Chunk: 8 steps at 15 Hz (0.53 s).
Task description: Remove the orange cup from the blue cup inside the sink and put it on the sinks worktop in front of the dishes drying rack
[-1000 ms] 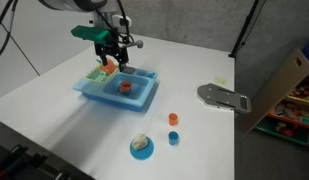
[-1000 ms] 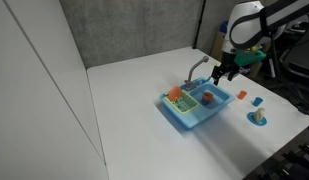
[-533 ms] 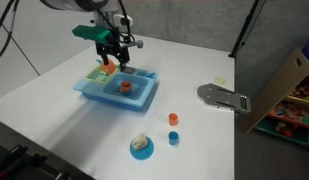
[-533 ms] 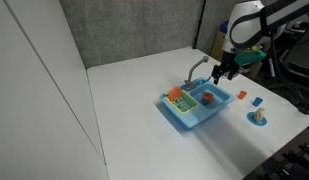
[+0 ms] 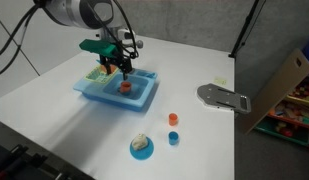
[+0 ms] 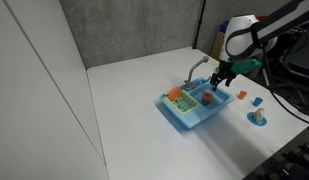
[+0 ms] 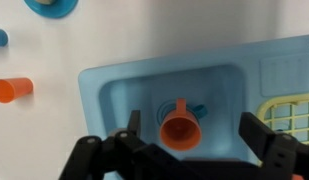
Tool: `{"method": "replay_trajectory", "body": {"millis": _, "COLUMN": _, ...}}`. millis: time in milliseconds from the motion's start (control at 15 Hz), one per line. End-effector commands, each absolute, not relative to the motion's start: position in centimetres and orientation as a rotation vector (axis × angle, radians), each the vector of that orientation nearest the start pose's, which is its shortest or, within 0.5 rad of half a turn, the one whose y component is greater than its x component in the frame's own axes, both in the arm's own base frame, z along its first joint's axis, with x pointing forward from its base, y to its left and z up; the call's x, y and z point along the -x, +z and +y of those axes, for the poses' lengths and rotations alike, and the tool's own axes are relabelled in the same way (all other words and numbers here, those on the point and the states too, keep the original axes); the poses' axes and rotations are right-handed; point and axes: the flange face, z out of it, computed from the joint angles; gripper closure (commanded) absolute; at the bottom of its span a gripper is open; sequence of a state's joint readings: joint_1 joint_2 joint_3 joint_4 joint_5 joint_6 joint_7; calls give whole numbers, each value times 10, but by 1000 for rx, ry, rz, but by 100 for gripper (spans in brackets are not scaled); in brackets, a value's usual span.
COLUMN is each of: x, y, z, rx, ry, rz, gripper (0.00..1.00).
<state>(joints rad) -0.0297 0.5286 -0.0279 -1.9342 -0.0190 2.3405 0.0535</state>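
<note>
The orange cup (image 7: 180,127) sits inside the blue cup, whose handle (image 7: 197,109) shows beside it, in the basin of the light-blue sink (image 7: 114,90). The cup also shows in both exterior views (image 5: 124,87) (image 6: 207,98). My gripper (image 7: 191,135) is open and empty, hanging well above the basin, over the orange cup; it shows in both exterior views (image 5: 119,66) (image 6: 222,80). The green-and-yellow drying rack (image 5: 98,72) (image 7: 290,115) stands at one end of the sink (image 5: 104,95). The sink's worktop (image 7: 284,68) lies beside the rack.
A grey faucet (image 6: 197,68) rises at the sink's back. A tiny orange cup (image 5: 173,118), a small darker blue cup (image 5: 173,138) and a blue plate with a pale item (image 5: 141,147) lie on the white table. A grey flat object (image 5: 224,97) and a cardboard box (image 5: 284,85) are further off.
My gripper has come lower over the basin, still well above the orange cup. The cups have not moved.
</note>
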Motion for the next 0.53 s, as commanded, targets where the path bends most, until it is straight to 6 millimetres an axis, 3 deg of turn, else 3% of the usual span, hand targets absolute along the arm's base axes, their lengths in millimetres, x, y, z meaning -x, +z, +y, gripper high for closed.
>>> {"method": "replay_trajectory", "body": {"millis": 0, "x": -624, "y": 176, "z": -34, "rx": 3133, "ry": 180, "rz": 110, "gripper": 0}}
{"method": "replay_trajectory", "body": {"millis": 467, "x": -645, "y": 148, "z": -36, "rx": 3150, "ry": 125, "rz": 145, "gripper": 0}}
